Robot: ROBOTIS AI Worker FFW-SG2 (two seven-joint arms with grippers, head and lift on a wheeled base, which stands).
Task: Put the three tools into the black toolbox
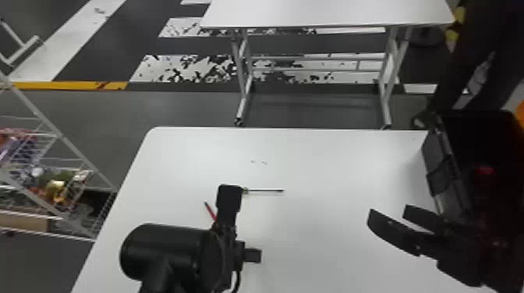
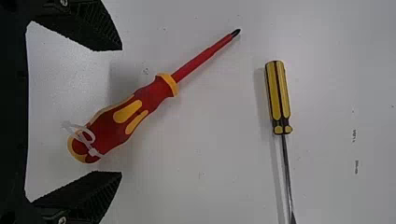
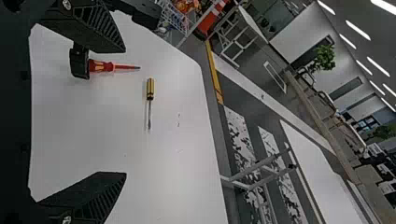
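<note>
2 screwdrivers lie on the white table [image 1: 331, 163]: the red screwdriver [image 2: 112, 126], w/ yellow patches and a pale tie looped on its handle, is left of ctr. in the head view's lower half, partly hidden by the L gripper [image 1: 230, 230]; the yellow-and-black screwdriver [image 2: 278, 93] is near ctr., its thin metal shaft pointing right. L gripper jaws are spread, 1 on each side of the red handle, w/ gaps btwn. R gripper [image 1: 388, 211] is over the table at lower right, jaws also spread, nothing btwn them. The black toolbox [image 1: 448, 175] stands open at the right edge, beside the table's far right corner, w/ 1 small red item [image 1: 485, 170] inside, too dim to ID. Farther out: 1 wire rack [image 1: 58, 136] w/ colorful goods, left edge; a 2nd white table [image 1: 327, 13], top ctr. to upper right.
</note>
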